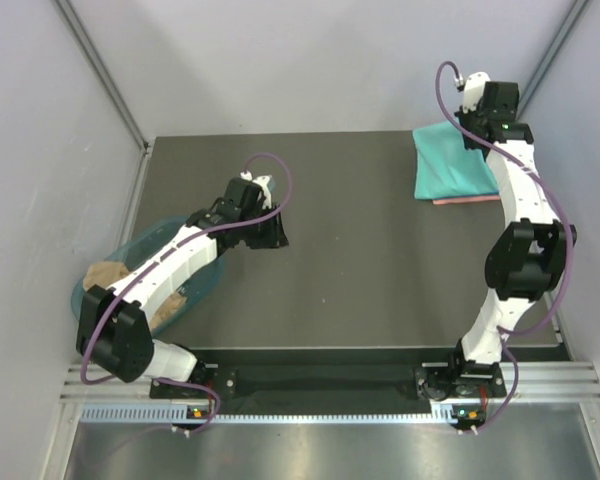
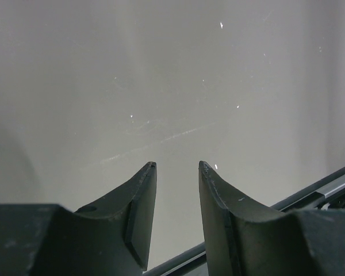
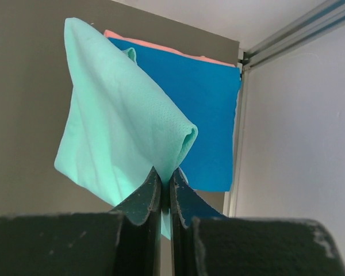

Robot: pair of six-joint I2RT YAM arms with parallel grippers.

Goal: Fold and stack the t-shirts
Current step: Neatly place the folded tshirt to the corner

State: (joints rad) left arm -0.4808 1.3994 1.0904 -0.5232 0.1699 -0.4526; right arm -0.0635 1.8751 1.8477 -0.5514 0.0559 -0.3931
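A soft teal-green t-shirt (image 3: 121,115) lies partly over a flat bright blue folded t-shirt (image 3: 213,115), with a pink t-shirt (image 3: 161,49) edging out beneath. A bunched fold of the teal-green t-shirt is pinched in the right hand (image 3: 165,175), its fingers closed almost together on the cloth, which stretches straight away from them across the blue shirt. The left hand (image 2: 177,165) hovers well away from the blue shirt over bare dark surface (image 1: 360,250), slightly parted and empty, so the right seems far better placed to lay the cloth down; farther off still, a tan t-shirt (image 1: 105,272) sits in a translucent teal plastic tub (image 1: 140,238).
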